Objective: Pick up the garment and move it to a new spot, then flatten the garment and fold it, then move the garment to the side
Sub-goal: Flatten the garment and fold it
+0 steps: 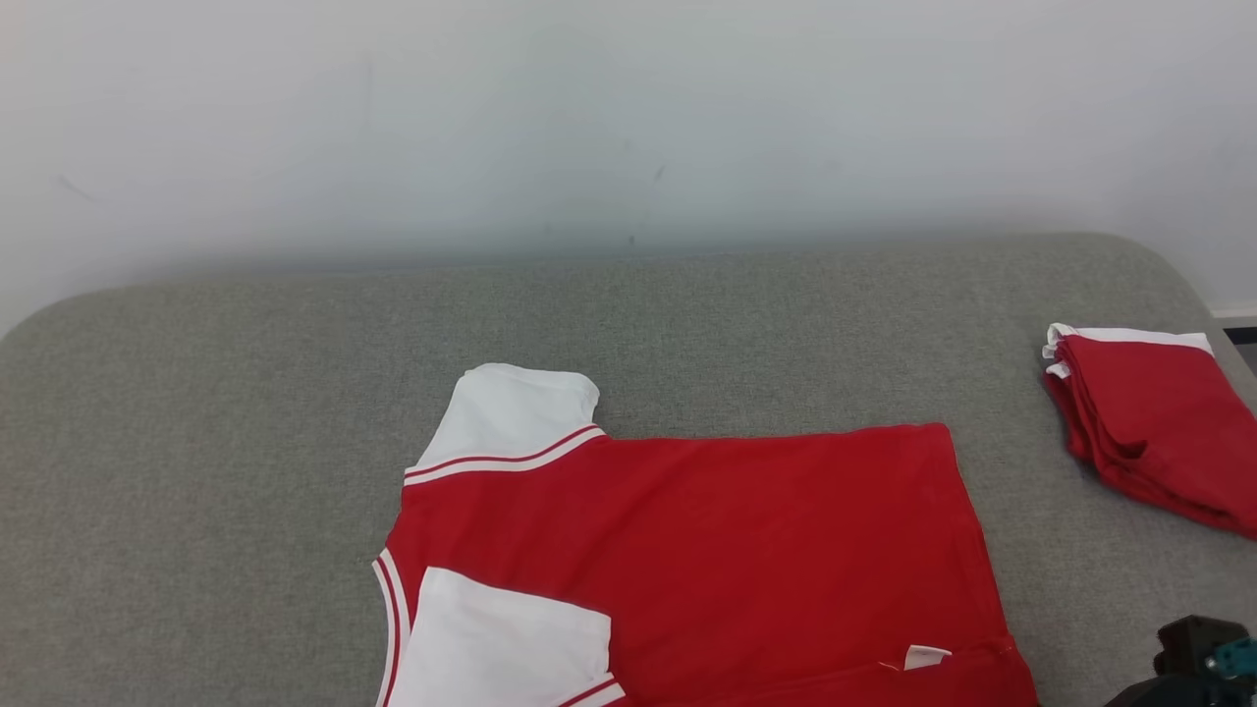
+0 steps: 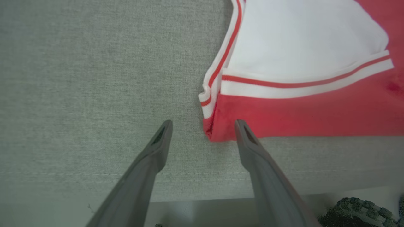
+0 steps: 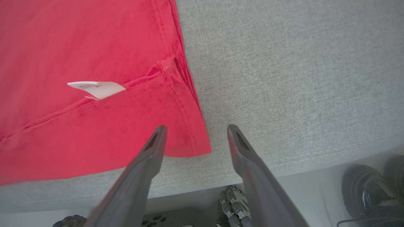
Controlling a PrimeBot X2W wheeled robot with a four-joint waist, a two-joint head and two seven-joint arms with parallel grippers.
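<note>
The garment (image 1: pixel 687 570) is a red shirt with white sleeves and red-striped white trim. It lies flat on the grey padded surface (image 1: pixel 245 442), with its near part folded over and a white label (image 1: pixel 926 656) showing. My left gripper (image 2: pixel 203 121) hovers open over the garment's collar-side corner (image 2: pixel 217 132), its fingers straddling that corner. In the right wrist view my right gripper (image 3: pixel 195 126) is open just above the garment's hem corner (image 3: pixel 192 142). Nothing is held in either one. A dark part of my right arm (image 1: pixel 1203 658) shows at the lower right of the head view.
A stack of folded red garments (image 1: pixel 1149 422) sits at the right edge of the surface. A pale wall (image 1: pixel 628 118) stands behind. The front edge of the surface (image 3: pixel 315 157) runs just below both grippers, with floor and a dark rounded object (image 3: pixel 369 192) beyond it.
</note>
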